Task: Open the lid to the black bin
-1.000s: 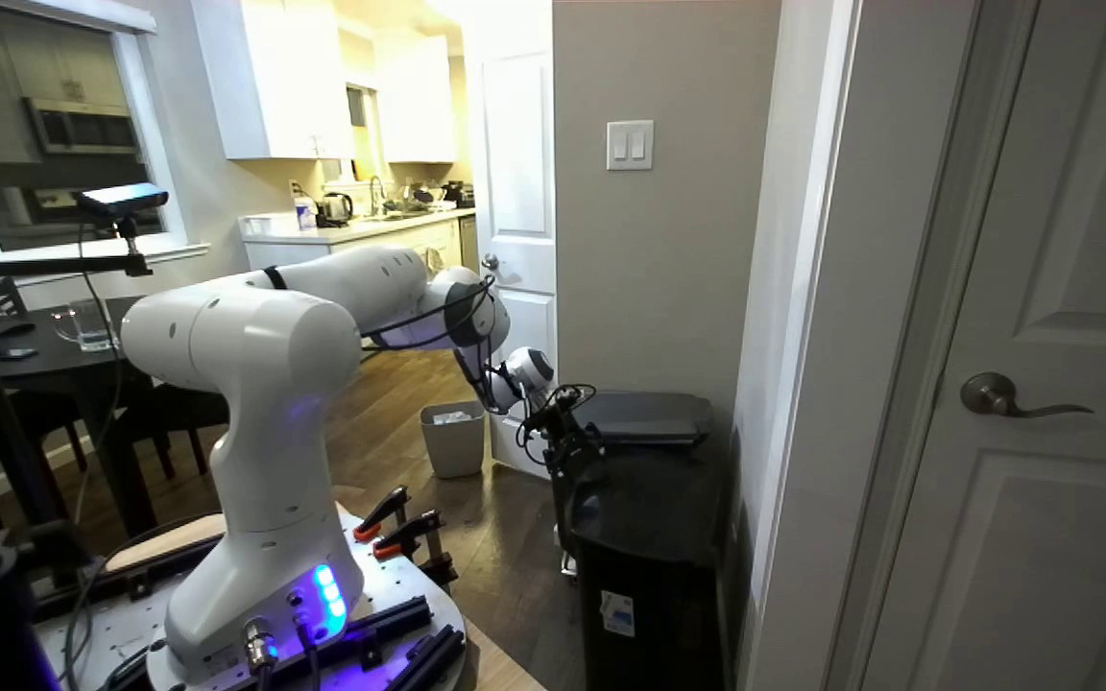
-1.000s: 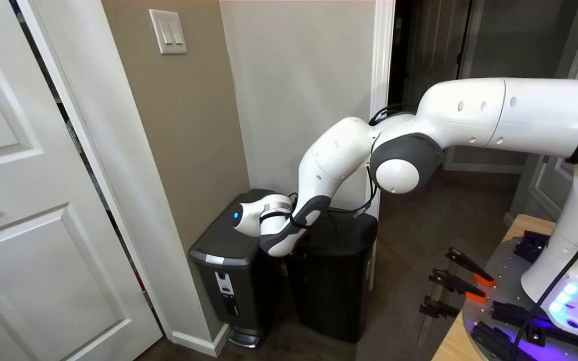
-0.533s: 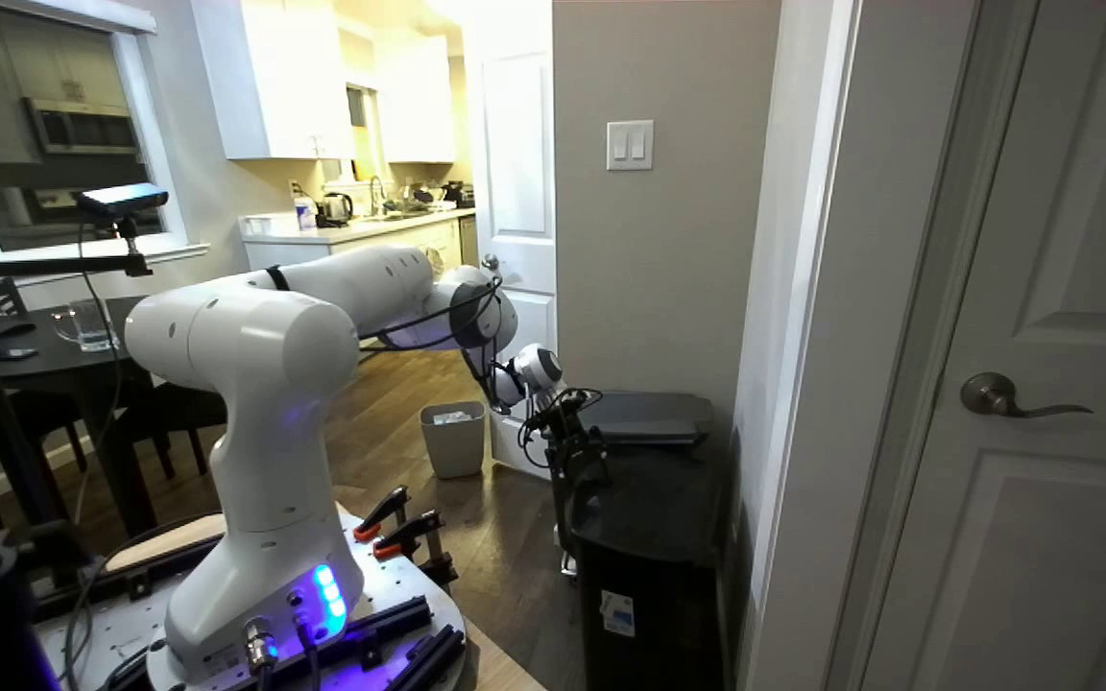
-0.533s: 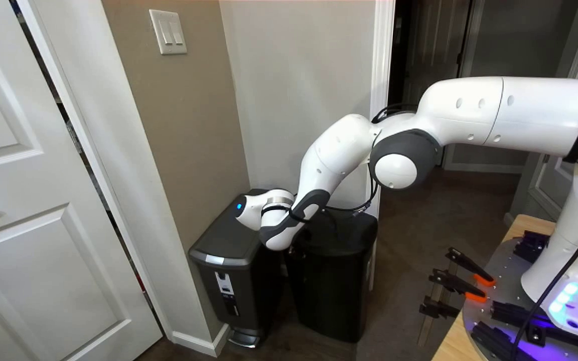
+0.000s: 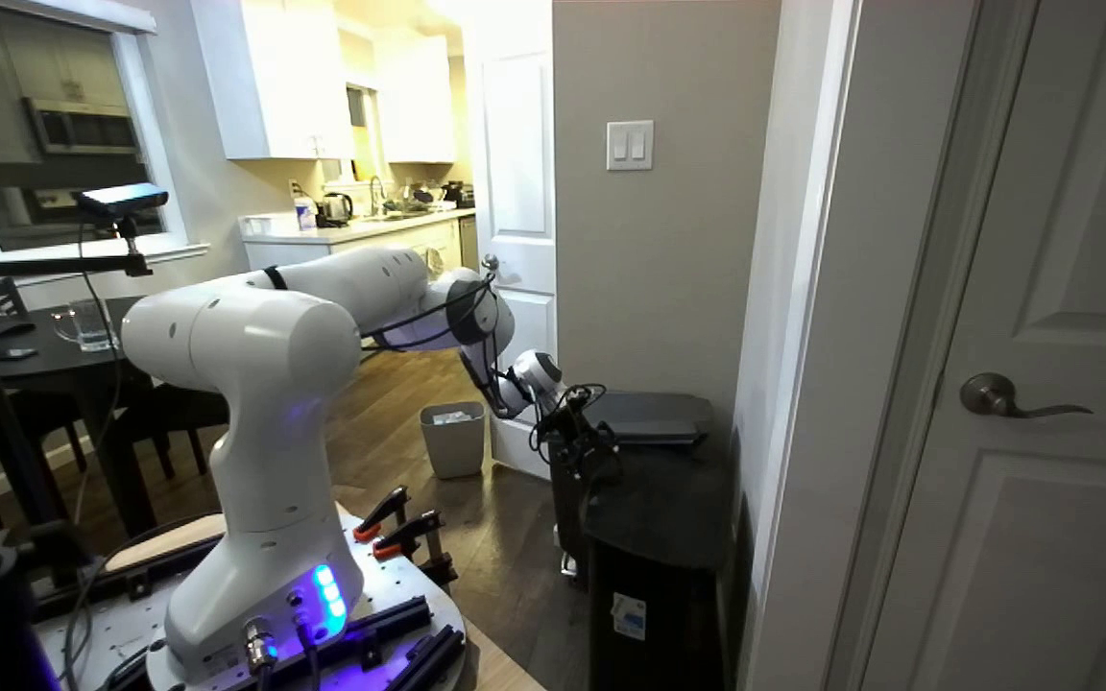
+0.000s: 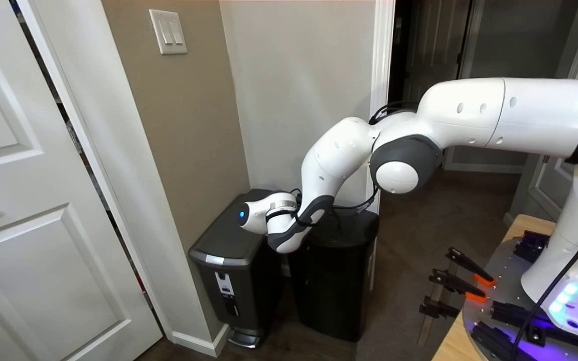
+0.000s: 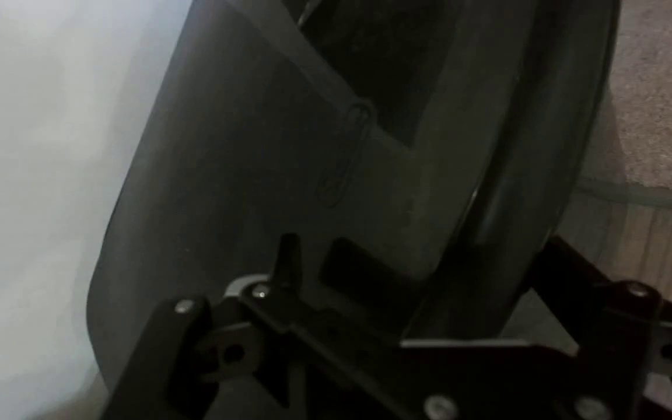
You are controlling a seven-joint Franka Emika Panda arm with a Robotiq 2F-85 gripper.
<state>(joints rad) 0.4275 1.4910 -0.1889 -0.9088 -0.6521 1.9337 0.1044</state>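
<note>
The black bin (image 5: 654, 624) stands upright against the wall, a light label low on its front; it also shows in an exterior view (image 6: 326, 293). Its flat black lid (image 5: 673, 513) lies down on top, also seen in an exterior view (image 6: 351, 228). In the wrist view the lid (image 7: 254, 146) fills the middle, with a rounded rim on the right. My gripper (image 7: 420, 248) is open, its fingers wide apart: one over the lid panel, one at the rim's outer edge. I cannot tell whether they touch. My gripper (image 5: 608, 463) is low at the lid's near-left edge.
A dark grey step bin (image 6: 229, 235) stands close beside the black bin, under my wrist. A small grey bin (image 5: 453, 440) sits on the floor farther back. The wall (image 7: 32, 175) runs along the lid's left side in the wrist view. Clamps (image 6: 457, 281) stick out from the robot's table.
My gripper has moved slightly right and tilted in an exterior view. The black bin and its label have shifted slightly right, while the lid stays down.
</note>
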